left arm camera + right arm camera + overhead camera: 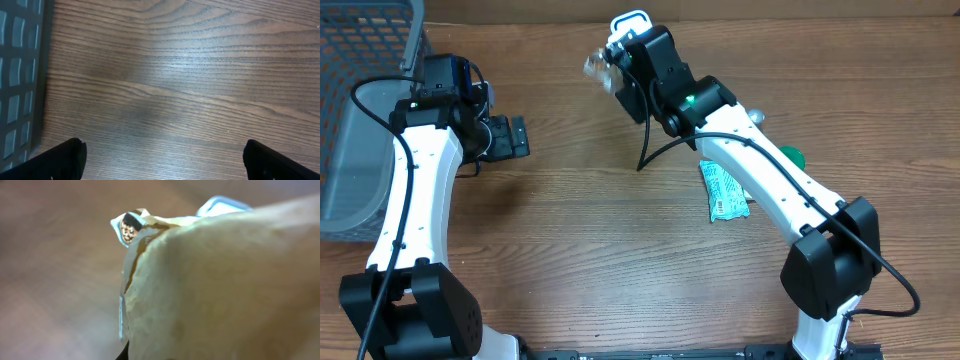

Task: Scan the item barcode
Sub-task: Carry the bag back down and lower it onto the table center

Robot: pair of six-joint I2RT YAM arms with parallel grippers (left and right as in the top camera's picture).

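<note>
Wood-grain worktop (570,240); a grey mesh basket (360,90) is set at its far left corner.

The right gripper (610,62) is raised over the far middle of the worktop. Its fingers are clenched on a pale, crinkled packet (594,68), which is held clear of the surface. In the right wrist view the packet fills most of the right side of the frame, blurred. Only a small printed face (128,228) is made out; no barcode is seen.

A white-and-blue object (630,20) is noted just beyond the gripper, possibly the scanner.

The left gripper (510,138) is parked near the basket, fingers (65,159) released, nothing between them.

A green-and-white packet (725,190) lies beside the right arm.

Risks:
- The barcode may be turned away from the reader, or creased by the grip, so that no read is obtained.
- The thin film may be lost from the fingers if the wrist is rotated sharply.
</note>
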